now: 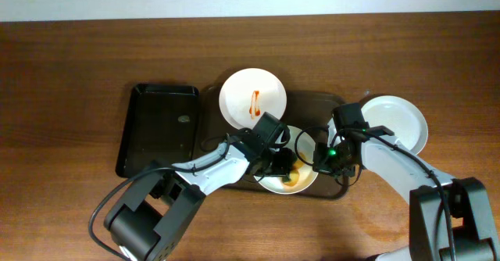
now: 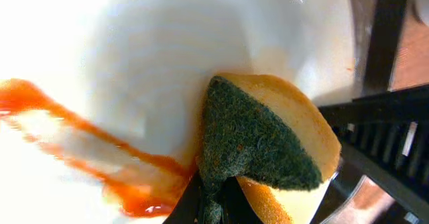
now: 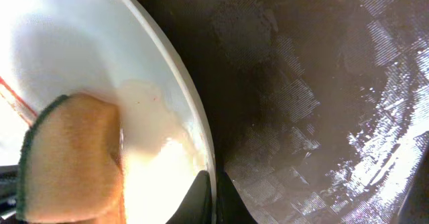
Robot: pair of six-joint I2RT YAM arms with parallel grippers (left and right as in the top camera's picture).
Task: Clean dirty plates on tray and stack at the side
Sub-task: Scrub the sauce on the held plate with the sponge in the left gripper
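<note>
A dirty plate [image 1: 308, 179] sits at the front of the brown tray [image 1: 312, 105]. My left gripper [image 1: 283, 165] is shut on a yellow-and-green sponge [image 2: 268, 143] and presses it on this plate [image 2: 134, 56] beside an orange-red sauce streak [image 2: 87, 157]. My right gripper [image 1: 324, 161] is shut on the plate's rim [image 3: 194, 123], with the sponge [image 3: 67, 157] in its view. A second dirty plate [image 1: 252, 97] with a sauce streak lies at the tray's back left. A third white plate [image 1: 402, 120], showing no streak, lies on the table right of the tray.
A smaller black tray [image 1: 156, 128] lies left of the brown tray. The wooden table's far edge meets a white wall at the top of the overhead view. The brown tray's wet bottom [image 3: 315, 96] fills the right part of the right wrist view.
</note>
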